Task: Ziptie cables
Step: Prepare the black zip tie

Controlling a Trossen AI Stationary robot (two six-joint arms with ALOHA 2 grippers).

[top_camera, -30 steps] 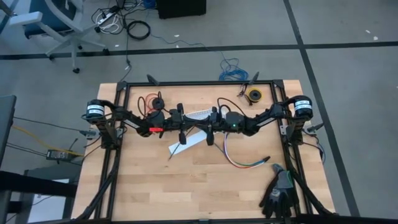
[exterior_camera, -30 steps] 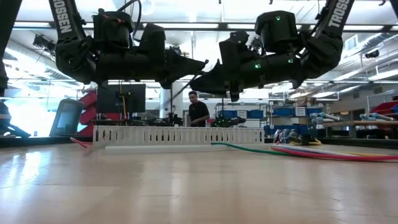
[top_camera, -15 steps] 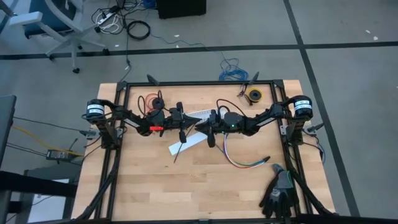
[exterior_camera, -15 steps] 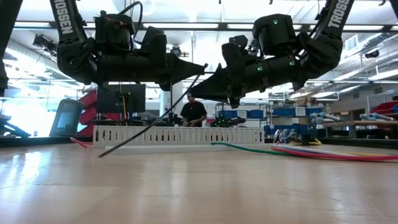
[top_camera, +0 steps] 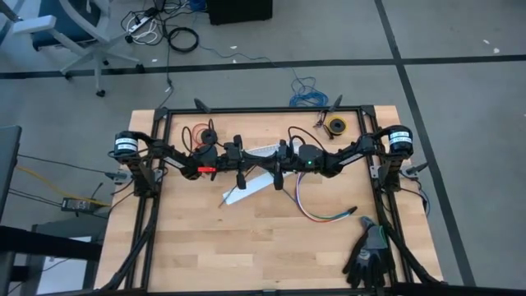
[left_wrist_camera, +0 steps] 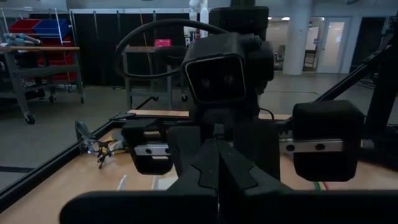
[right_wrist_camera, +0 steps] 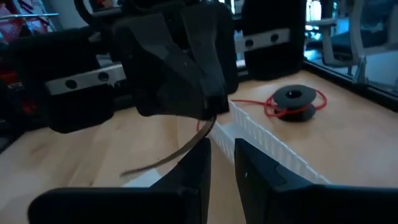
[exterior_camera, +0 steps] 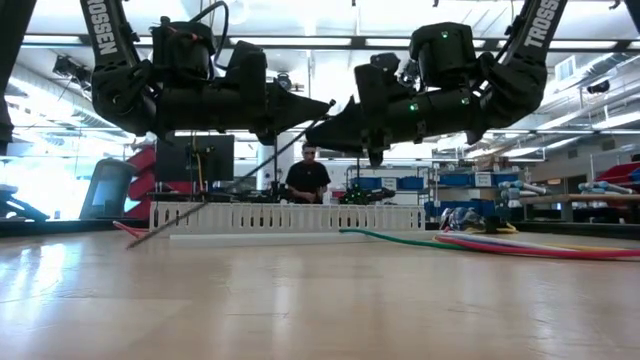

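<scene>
**A:** Where does the ziptie [exterior_camera: 230, 180] sit against the white channel [exterior_camera: 285, 217]?

**B:** It slants across the front of the channel. Its upper end is pinched in the left gripper [top_camera: 251, 163] above the channel's middle. Its lower end reaches down to the wood near the channel's left end.

**A:** So the left fingers are clamped?

**B:** Yes. In the left wrist view they meet tip to tip. In the right wrist view the strip comes out of that closed tip and curves away over the table.

**A:** And the right gripper [top_camera: 266, 165]?

**B:** It hangs above the channel too, nose to nose with the left one and almost touching it. Its two fingers [right_wrist_camera: 252, 171] show a narrow gap with bare table and channel wall between them. It grips nothing.

**A:** The cables [top_camera: 316, 214]?

**B:** They lie loose on the table in a curve, off the channel's right end on the near side. Neither gripper touches them.

**A:** Anything else around the channel?

**B:** A white flat strip [top_camera: 240, 194] lies in front of the channel, under the ziptie's lower part. The red wire on its black spool [top_camera: 200, 133] rests beyond the channel's left end. A pair of dark gloves [top_camera: 368, 255] sits well away at the table's near right corner. A person [exterior_camera: 306, 180] stands in the room behind the channel.
</scene>
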